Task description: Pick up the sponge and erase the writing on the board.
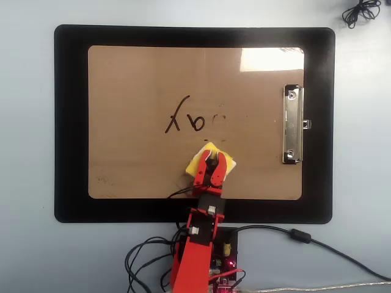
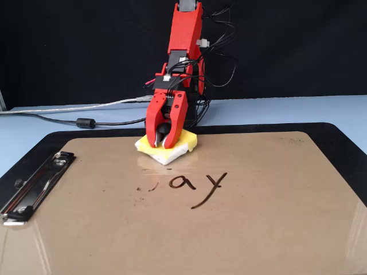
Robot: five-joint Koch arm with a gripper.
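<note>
Pale blue desk (image 1: 24, 256), black backdrop behind: a red hobby arm's pincer (image 2: 165, 139) pinches the round black knob of the sponge (image 2: 175, 150), jaws drawn in on either side of it, w/ the pad pressed flat on the board (image 1: 134, 159). In the overhead view the sponge (image 1: 200, 160) sits near the board's lower edge, below the writing (image 1: 183, 117) and apart from it; in the fixed view it lies on the far side, close to the arm's base.

Sponge looks small, light and soft: yellow foam top, white layer at the edge, square w/ blunt corners. Likely squashes under load, so the stiff knob in its middle seems the right place to hold; a grip on the foam itself would prob. slip or deform.

Board is a tan, smooth, slightly glossy clipboard, rigid, w/ a silver metal clip (image 1: 292, 124) on one short edge, lying on a black mat (image 1: 70, 122). Glare shows near the clip.

Of the lettering, "a" and "y" read as crisp dark strokes; where the first letter should be, only faint specks and a smear show (image 2: 146, 187). Black cables (image 1: 305, 238) trail from the arm's base.
</note>
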